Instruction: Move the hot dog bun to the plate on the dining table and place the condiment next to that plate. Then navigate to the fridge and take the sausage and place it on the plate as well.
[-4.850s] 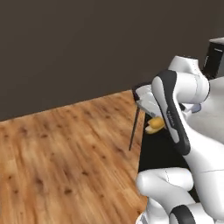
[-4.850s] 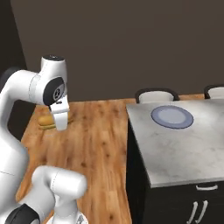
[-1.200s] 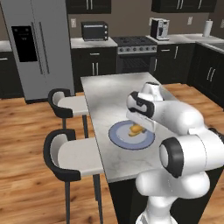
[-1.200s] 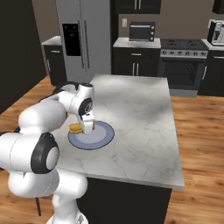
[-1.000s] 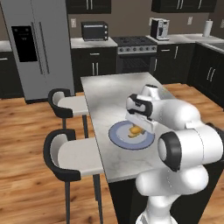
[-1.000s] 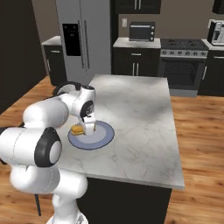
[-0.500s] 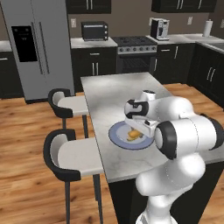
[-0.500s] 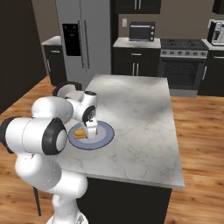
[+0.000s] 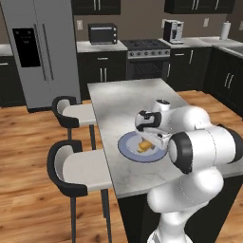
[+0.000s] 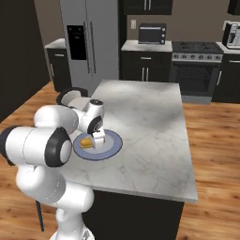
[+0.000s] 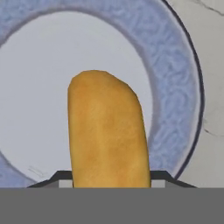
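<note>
Yellow-tan hot dog bun (image 11: 107,133) lay over plate (image 11: 175,94) on dining table (image 10: 150,131) — gripper (image 9: 150,141) grip unclear; next: release, fetch condiment.

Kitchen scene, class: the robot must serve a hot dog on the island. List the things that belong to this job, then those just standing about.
Job:
hot dog bun
plate
dining table
fridge

Standing about:
stools
toaster oven
stove
coffee machine
</note>
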